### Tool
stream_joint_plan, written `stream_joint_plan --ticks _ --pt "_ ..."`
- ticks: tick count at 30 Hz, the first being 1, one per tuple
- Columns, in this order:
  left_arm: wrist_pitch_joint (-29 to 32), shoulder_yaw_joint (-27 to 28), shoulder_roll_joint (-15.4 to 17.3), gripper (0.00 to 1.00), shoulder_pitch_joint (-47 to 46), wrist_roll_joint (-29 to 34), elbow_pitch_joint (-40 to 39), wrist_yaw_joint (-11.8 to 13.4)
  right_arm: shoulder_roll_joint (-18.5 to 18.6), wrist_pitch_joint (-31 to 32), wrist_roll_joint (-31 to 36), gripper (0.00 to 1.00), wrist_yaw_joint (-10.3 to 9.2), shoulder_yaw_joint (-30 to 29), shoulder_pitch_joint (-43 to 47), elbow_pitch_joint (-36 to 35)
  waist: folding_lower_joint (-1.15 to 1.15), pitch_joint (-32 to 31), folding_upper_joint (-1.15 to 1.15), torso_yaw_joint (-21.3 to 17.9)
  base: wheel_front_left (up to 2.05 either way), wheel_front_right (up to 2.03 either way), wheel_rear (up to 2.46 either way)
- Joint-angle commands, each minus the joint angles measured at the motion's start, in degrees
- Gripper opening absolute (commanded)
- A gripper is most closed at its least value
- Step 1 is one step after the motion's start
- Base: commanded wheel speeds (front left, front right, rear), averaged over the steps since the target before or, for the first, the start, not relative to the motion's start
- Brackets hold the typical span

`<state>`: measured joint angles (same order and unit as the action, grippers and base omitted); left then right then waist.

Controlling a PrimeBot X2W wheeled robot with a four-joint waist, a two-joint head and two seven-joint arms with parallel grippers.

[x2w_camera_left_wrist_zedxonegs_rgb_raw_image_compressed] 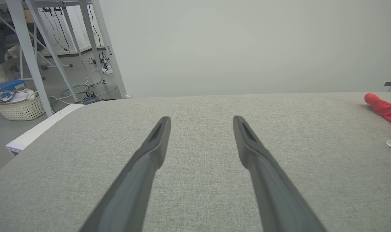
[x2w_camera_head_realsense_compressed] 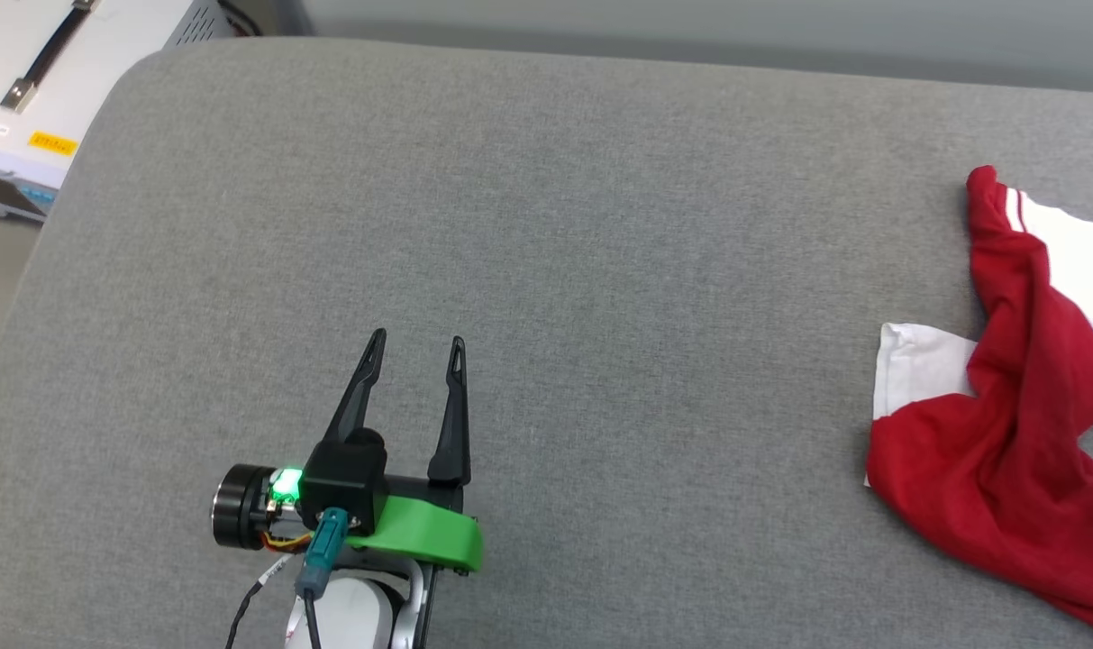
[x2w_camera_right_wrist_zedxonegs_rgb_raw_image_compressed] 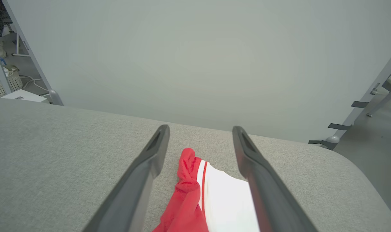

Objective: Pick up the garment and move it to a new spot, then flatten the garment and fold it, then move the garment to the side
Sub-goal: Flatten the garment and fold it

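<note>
Head view: the left tool (x2w_camera_head_realsense_compressed: 418, 338) hangs low over the grey cloth-covered table (x2w_camera_head_realsense_compressed: 546, 225), its two dark fingers spread apart and pointing up the frame, gripping nothing, a green light glowing at its wrist. The garment (x2w_camera_head_realsense_compressed: 1006, 433) lies well apart from it, crumpled at the right of the table: the red body is bunched in folds, a white sleeve with red stripes shows at the top, and a second white patch pokes out on the left. Past the table's far left corner stands a white case (x2w_camera_head_realsense_compressed: 23, 90) with a black handle and a yellow label.

Left wrist view: beyond the same splayed fingers, grey cloth runs to a pale wall (x2w_camera_left_wrist_zedxonegs_rgb_raw_image_compressed: 247, 45). Off the table's left edge a woven laundry basket (x2w_camera_left_wrist_zedxonegs_rgb_raw_image_compressed: 19, 108) sits on the floor among cables (x2w_camera_left_wrist_zedxonegs_rgb_raw_image_compressed: 92, 93) and pale metal frame legs (x2w_camera_left_wrist_zedxonegs_rgb_raw_image_compressed: 31, 58).

Right wrist view: the right tool (x2w_camera_right_wrist_zedxonegs_rgb_raw_image_compressed: 200, 127) is likewise spread wide and clasps nothing. The garment's red bunch and striped white sleeve lie on the table between its two fingers, the right finger crossing in front of the sleeve; whether it touches the cloth cannot be told.
</note>
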<state>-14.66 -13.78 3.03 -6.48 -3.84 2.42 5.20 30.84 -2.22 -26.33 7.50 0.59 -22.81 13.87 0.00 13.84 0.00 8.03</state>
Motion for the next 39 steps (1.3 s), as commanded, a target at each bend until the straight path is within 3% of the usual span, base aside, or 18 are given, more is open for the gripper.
stream_joint_plan --ticks 1,7,12,16,19,28,34,39 --pt "-0.34 0.43 0.05 1.00 0.82 0.76 0.09 -0.39 -1.58 -1.49 1.67 1.00 -0.01 -2.20 2.73 -1.90 0.00 -3.27 0.00 -2.77 0.00 0.00 0.00" --pt "-0.34 1.06 0.03 1.00 2.22 1.20 0.08 -0.98 -9.08 -2.44 6.51 1.00 -0.01 -9.79 12.68 -10.32 0.00 -4.81 0.00 -3.23 0.00 0.00 0.00" --pt "-0.34 1.36 0.01 1.00 2.98 1.53 -0.14 -1.19 -11.07 -0.24 8.18 1.00 -0.01 -11.52 15.65 -15.37 0.00 -5.14 0.00 -3.07 0.00 0.00 0.00" --pt "-0.34 1.47 0.00 1.00 3.08 1.72 -0.30 -1.32 -8.74 3.32 8.08 1.00 -0.01 -9.45 13.00 -19.07 0.00 -4.79 0.00 -2.79 0.00 0.00 0.00" --pt "-0.34 1.30 -0.02 1.00 2.78 1.77 -0.31 -1.45 -5.13 9.43 5.84 1.00 -0.01 -4.89 9.05 -20.20 0.00 -4.26 0.00 -2.32 0.00 0.00 0.00" --pt "-0.34 0.40 -0.10 1.00 0.96 1.34 -0.49 -1.41 6.96 40.73 -10.31 1.00 -0.01 15.13 -1.32 -16.10 0.00 -1.42 0.00 -0.13 0.00 0.00 0.00" --pt "-0.34 -0.40 -0.13 1.00 -0.40 0.73 -0.74 -1.00 8.90 51.39 -15.77 1.00 -0.01 21.55 -6.03 -10.59 0.00 1.14 0.00 1.43 0.00 0.00 0.00" --pt "-0.34 -1.42 -0.14 1.00 -2.01 0.01 -1.06 -0.48 8.84 53.80 -15.97 1.00 -0.01 25.75 -9.52 -4.90 0.00 3.96 0.00 2.92 0.00 0.00 0.00"
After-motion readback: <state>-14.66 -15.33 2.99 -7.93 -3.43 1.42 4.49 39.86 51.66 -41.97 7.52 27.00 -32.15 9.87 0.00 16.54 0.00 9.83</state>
